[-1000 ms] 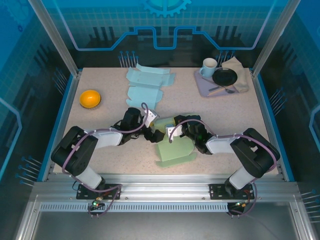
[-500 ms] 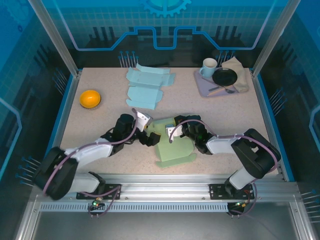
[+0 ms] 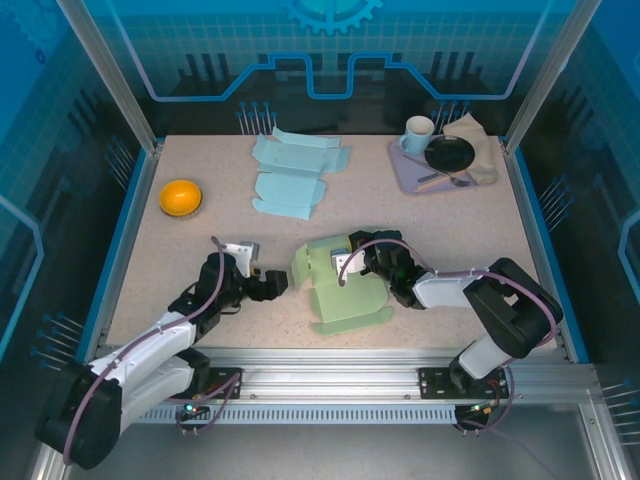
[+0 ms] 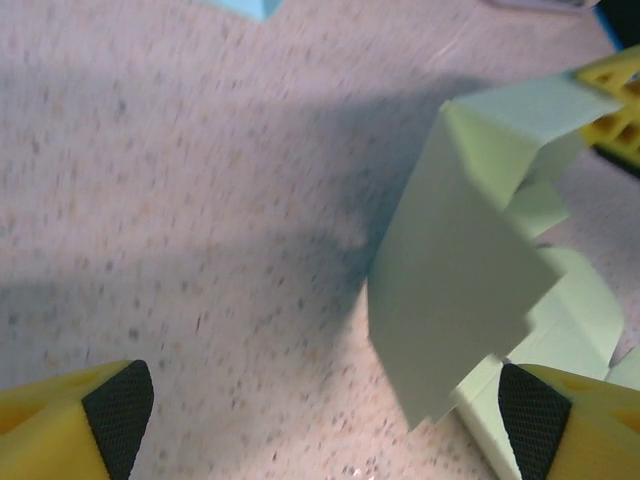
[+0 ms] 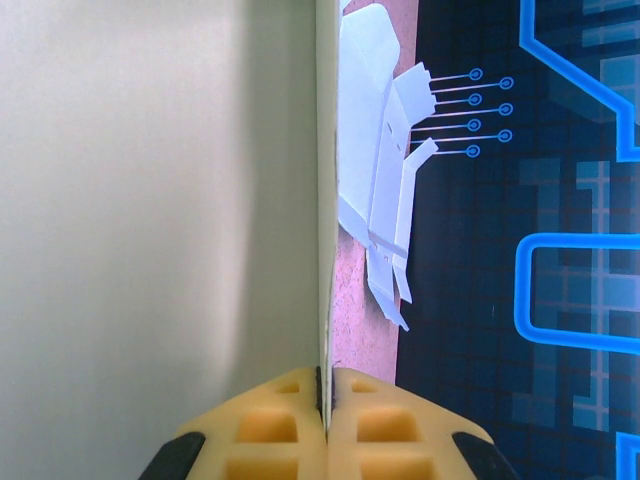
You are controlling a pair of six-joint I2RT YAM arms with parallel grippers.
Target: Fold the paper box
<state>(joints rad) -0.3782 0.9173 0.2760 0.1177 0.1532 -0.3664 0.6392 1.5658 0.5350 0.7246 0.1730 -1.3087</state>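
- Right gripper (image 3: 337,266) is clamped on a raised panel of the green paper box (image 3: 348,295). In the wrist view both yellow fingertips (image 5: 265,420) press together on the panel's thin edge.
- Left gripper (image 3: 276,285): jaws wide apart, holding nothing. It sits just left of the box, not touching it.
- Box is centre-front on the table (image 3: 450,235), partly folded. One panel stands up on its left side and another at its rear, the rest lies flat.
- Light-blue flat box blanks (image 3: 290,175) lie well behind it.
- Orange bowl (image 3: 181,196) is at far left.
- Tray (image 3: 408,172) at rear right carries a mug (image 3: 418,132) and a black plate (image 3: 450,153).
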